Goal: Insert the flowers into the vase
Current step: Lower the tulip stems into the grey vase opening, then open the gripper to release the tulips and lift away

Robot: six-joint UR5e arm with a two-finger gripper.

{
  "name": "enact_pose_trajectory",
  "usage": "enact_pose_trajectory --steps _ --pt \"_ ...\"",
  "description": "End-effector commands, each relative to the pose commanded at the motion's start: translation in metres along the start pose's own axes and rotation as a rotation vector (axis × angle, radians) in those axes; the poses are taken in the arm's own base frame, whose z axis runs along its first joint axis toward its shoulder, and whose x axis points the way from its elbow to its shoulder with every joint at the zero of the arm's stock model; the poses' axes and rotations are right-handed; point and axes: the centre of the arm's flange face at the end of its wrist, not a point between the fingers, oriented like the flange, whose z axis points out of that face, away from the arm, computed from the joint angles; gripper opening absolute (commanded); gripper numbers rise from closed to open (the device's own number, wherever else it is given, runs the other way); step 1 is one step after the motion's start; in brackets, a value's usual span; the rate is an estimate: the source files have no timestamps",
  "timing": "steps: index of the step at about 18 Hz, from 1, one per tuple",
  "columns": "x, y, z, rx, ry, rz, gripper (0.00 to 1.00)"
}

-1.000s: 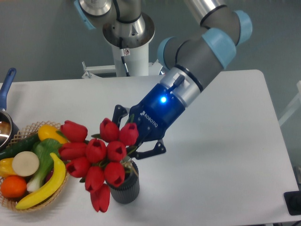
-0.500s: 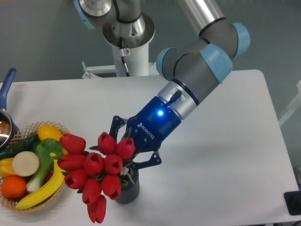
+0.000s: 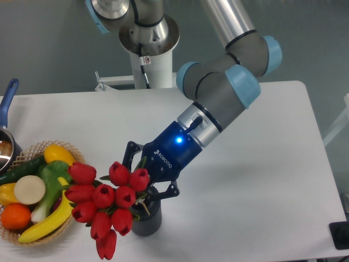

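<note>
Gripper (image 3: 143, 183) clamped on flowers (image 3: 103, 203); heads fan out left/below fingers. Vase (image 3: 146, 218) directly under gripper, stems at its mouth.

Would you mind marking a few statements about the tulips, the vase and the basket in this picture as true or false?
1. The bunch of red tulips is at the mouth of the dark ribbed vase. True.
2. The vase lies on its side. False: it stands upright on the white table.
3. The end effector is right above the vase, beside the tulips. True.
4. The wicker basket is to the right of the vase in the picture. False: it sits at the left edge, left of the vase.
5. The basket holds a banana and an orange. True.
6. The tulip heads are yellow. False: they are red.
</note>
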Motion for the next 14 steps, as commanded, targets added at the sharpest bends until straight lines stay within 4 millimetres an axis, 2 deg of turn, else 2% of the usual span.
enact_pose_trajectory --steps 9,14 --pt "0.001 0.044 0.013 -0.025 0.024 -0.018 0.1" --pt "-0.001 0.076 0.017 -0.049 0.028 -0.014 0.15"
